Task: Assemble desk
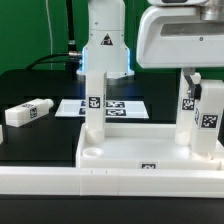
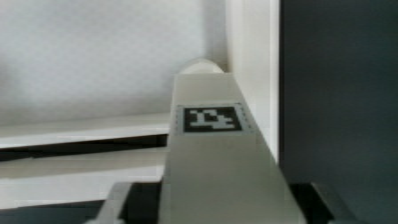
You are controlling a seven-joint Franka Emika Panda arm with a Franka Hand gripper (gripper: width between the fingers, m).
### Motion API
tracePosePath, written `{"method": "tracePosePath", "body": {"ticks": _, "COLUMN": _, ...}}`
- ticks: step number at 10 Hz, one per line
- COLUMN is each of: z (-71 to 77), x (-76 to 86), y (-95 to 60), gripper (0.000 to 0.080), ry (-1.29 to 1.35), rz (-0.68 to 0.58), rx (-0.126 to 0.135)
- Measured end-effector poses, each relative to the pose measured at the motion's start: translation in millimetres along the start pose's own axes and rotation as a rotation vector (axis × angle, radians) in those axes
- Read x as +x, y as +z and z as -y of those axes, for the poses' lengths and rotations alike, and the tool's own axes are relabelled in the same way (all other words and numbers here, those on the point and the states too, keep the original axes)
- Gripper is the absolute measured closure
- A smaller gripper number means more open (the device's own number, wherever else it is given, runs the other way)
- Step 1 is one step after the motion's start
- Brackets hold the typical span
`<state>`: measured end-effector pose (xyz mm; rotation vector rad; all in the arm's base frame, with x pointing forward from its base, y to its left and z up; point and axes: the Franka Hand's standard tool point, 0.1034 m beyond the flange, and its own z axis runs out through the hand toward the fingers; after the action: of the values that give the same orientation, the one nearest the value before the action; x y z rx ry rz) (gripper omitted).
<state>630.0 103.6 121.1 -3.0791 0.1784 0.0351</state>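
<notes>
gripper (image 1: 193, 88) points straight down astride an upright leg (image 1: 205, 122).

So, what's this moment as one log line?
gripper: around upright leg, grip unclear | second leg: standing on tabletop | third leg: loose on table

The arm (image 1: 103, 30) was white and rounded, with a black joint ring and a small blue mark. Above the dark fingers (image 2: 128, 200) sat a pale boxy housing (image 1: 180, 35).
</notes>
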Motion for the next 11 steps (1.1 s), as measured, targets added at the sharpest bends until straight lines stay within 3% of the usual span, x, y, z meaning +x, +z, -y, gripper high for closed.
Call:
{"method": "tracePosePath", "body": {"ticks": 8, "z": -6.8, "x": -2.7, "y": 1.0, "gripper": 0.0509, "ry": 0.715, "rz": -0.036, "rx": 0.023}}
{"method": "tracePosePath", "body": {"ticks": 11, "z": -9.6, "x": -1.4, "y": 1.7, "gripper": 0.0509, "ry": 1.038, "rz": -0.055, "rx": 0.062}}
